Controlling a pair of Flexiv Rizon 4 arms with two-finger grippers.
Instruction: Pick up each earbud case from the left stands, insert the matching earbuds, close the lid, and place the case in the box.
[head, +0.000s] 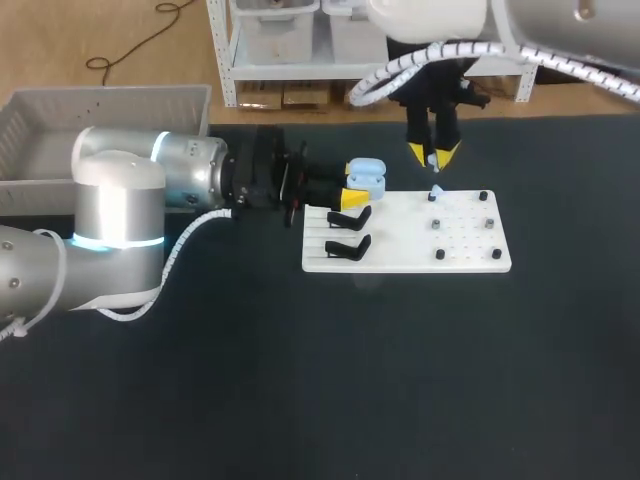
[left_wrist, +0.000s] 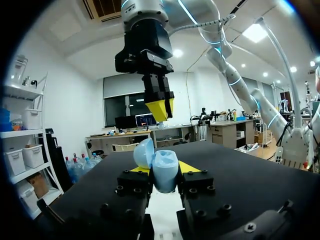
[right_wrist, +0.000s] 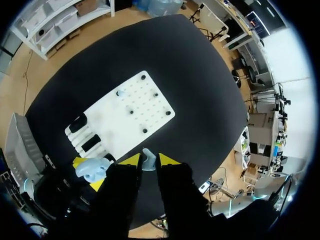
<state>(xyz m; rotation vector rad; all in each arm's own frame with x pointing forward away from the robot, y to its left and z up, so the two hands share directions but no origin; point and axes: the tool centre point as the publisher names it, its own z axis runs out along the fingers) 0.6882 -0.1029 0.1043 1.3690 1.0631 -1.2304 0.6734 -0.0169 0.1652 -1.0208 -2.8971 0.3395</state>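
Note:
My left gripper (head: 355, 186) is shut on a light blue earbud case (head: 367, 177) and holds it just above the back left corner of the white board (head: 470, 250). In the left wrist view the case (left_wrist: 165, 172) sits between the yellow tips with its lid (left_wrist: 143, 152) open. My right gripper (head: 433, 154) hangs above and just right of the case, shut on a small light blue earbud (right_wrist: 148, 160). Another earbud (head: 435, 192) rests on the board's pegs. Two black stands (head: 348, 217) on the board's left side are bare.
A grey box (head: 100, 115) stands at the back left of the table, behind my left arm. The white board (right_wrist: 135, 112) carries several small black pegs on its right half. Dark table surface stretches in front of the board.

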